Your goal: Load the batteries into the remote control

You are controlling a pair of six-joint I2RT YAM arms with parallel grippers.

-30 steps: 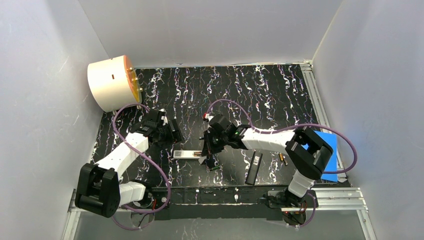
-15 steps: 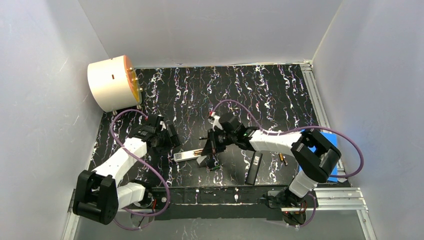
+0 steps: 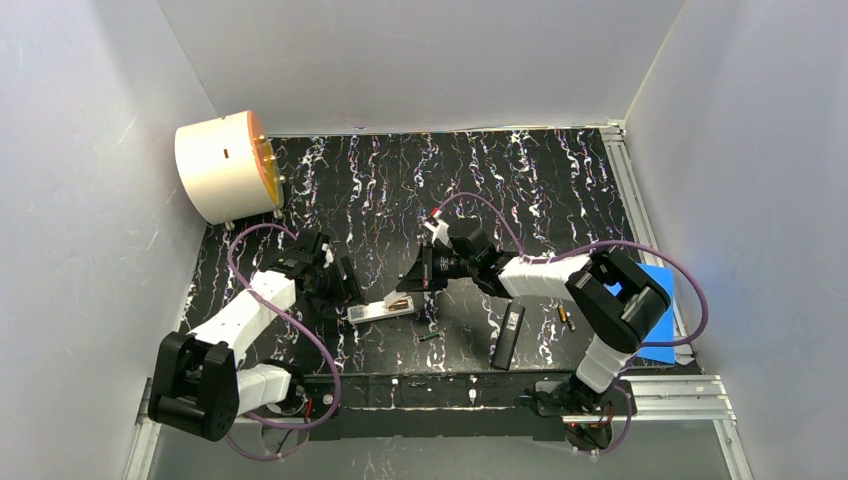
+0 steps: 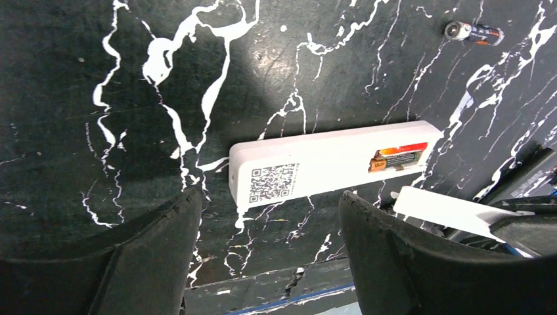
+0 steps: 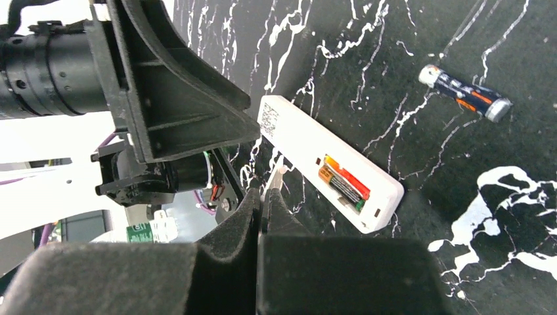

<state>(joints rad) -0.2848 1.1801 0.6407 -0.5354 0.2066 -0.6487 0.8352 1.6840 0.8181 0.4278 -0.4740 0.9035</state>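
Black, white-veined tabletop [image 5: 407, 39] backs the scene. The right gripper [image 5: 263, 194] is pinched fully together on a thin white sliver, apparently the battery cover [image 5: 277, 172], just beside the white remote control [image 5: 295, 134]. The left gripper [image 4: 267, 200] hangs spread wide, its fingers framing the remote's QR-code end and holding nothing. Two batteries [image 5: 343, 182], one red-orange and one black-and-gold, lie side by side in the open compartment at the end opposite the label. A spare battery [image 5: 465, 92] rests on the table, well apart from the remote. Such cells are judged light, rigid and smooth, quick to roll and easy to squirt from a pinch. The safest hold is across the barrel's middle, lowered flat. The cover, thin and probably brittle plastic, is better held by its long edges.
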